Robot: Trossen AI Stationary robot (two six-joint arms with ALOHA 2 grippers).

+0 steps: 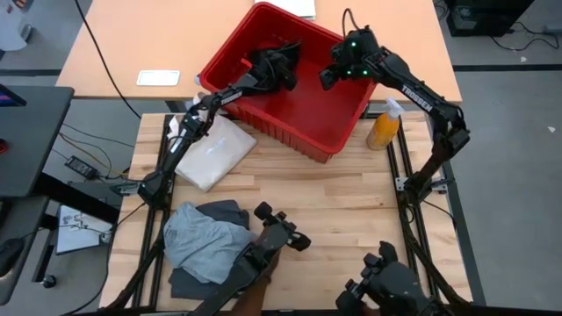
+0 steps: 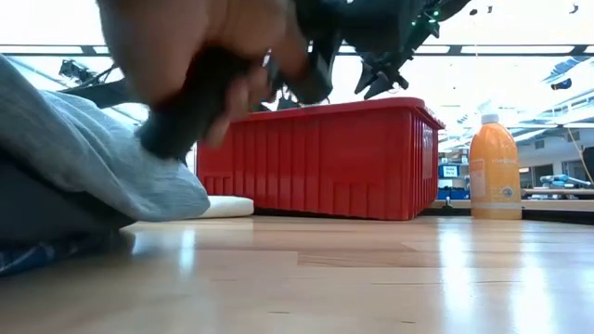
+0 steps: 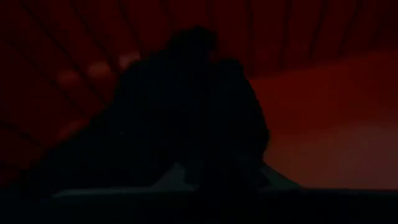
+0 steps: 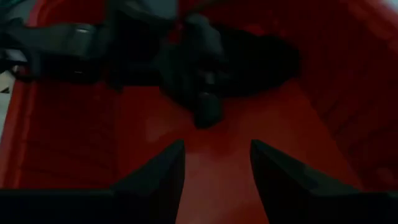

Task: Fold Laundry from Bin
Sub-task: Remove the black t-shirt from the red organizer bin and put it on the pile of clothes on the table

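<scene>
The red bin (image 1: 230, 42) stands at the table's far middle. Inside it lies a black piece of laundry (image 1: 283, 54), bunched up near the far left wall. My left gripper (image 1: 279, 74) reaches into the bin from the near left and is shut on this black piece (image 4: 261, 62). My right gripper (image 4: 217, 180) hovers open above the bin's bare floor (image 4: 211, 155), to the right of the black piece, with nothing between its fingers. A light grey piece (image 1: 200, 239) lies on a dark charcoal piece (image 1: 225, 211) at the table's near left. My left gripper is on the black piece (image 3: 186, 112) at its bunched near side, coming in at a shallow downward slant from the table's near left. Darkness and the cloth itself hide the fingertips. The rest of the piece lies on the bin's floor.
A cream-white tote bag (image 1: 215, 151) lies folded on the table just left of the bin. An orange spray bottle (image 1: 384, 127) stands at the bin's right corner. A person's hand (image 2: 204, 56) and two more dark arms (image 1: 281, 230) show at the near edge.
</scene>
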